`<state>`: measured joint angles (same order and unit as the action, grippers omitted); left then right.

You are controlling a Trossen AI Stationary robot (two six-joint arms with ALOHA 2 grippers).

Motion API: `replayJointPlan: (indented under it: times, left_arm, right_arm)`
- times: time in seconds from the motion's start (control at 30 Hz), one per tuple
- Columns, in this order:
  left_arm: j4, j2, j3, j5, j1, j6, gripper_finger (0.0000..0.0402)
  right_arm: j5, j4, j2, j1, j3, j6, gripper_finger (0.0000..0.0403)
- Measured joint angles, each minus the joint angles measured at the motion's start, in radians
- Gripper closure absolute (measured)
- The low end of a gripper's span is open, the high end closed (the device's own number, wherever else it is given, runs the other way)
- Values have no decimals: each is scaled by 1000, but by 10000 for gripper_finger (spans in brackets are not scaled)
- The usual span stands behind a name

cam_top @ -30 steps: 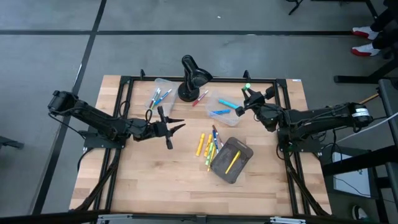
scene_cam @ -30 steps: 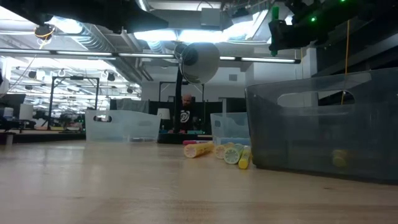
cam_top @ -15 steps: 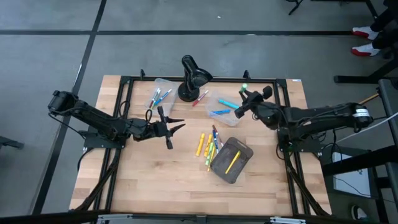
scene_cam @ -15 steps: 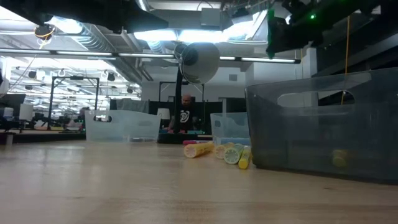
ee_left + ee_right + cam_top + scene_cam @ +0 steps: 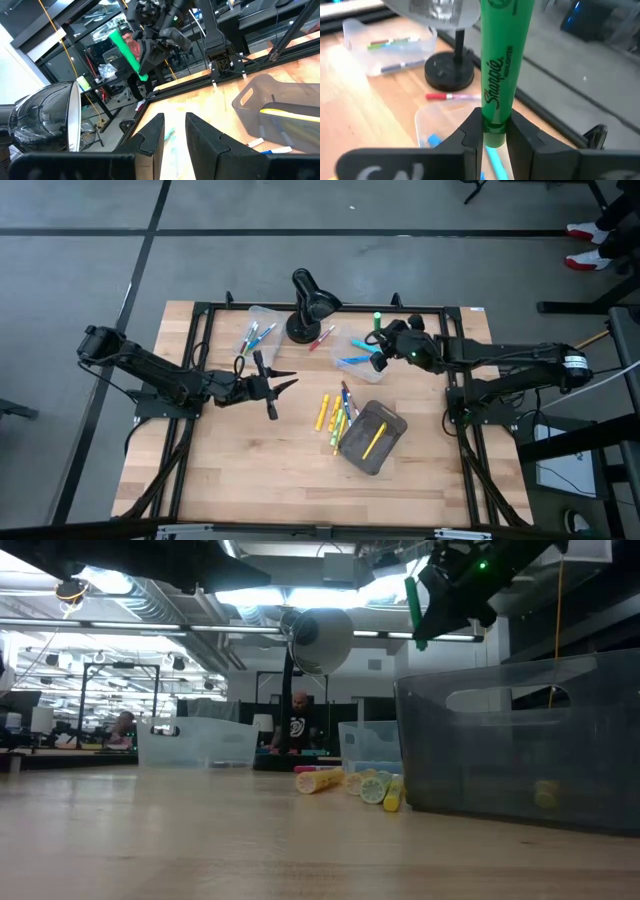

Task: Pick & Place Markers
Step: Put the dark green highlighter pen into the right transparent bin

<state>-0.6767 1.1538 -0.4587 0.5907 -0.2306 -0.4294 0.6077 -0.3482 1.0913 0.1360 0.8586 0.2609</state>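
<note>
A green marker (image 5: 501, 65) stands clamped between the fingers of the right gripper (image 5: 378, 348), lifted clear of the table and hanging over the clear bin (image 5: 345, 350) just beside the black desk lamp (image 5: 308, 304). Blue markers (image 5: 356, 356) lie in that bin, and a red marker (image 5: 322, 338) lies on the wood between bin and lamp base. On the lamp's other side a second clear bin (image 5: 255, 330) holds a few more pens. Farther from the lamp, loose yellow and mixed markers (image 5: 335, 415) lie against a grey bin (image 5: 375, 438) with one yellow marker (image 5: 374, 440) inside (its near wall blurs the contents in the low view). The left gripper (image 5: 283, 384) hovers close to the lamp over bare wood, jaws parted and holding nothing.
</note>
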Motion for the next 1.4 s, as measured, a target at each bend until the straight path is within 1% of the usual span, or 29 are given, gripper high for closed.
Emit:
replayJointPlan:
  times: [0.17,0.4,0.57,0.9,1.03,1.4]
  left_arm:
    - [0,0,0,0,0,0,329]
    - [0,0,0,0,0,0,329]
    - [0,0,0,0,0,0,329]
    - [0,0,0,-5,0,0,329]
    - [0,0,0,-5,0,0,329]
    - [0,0,0,-6,0,0,329]
  right_arm:
    - [-104,-82,46,48,35,28,342]
    - [-236,-120,95,95,45,44,342]
    - [-282,-159,115,117,45,54,342]
    - [-416,-196,120,172,45,68,342]
    - [-445,-225,120,192,45,76,342]
    - [-447,-224,120,196,45,76,342]
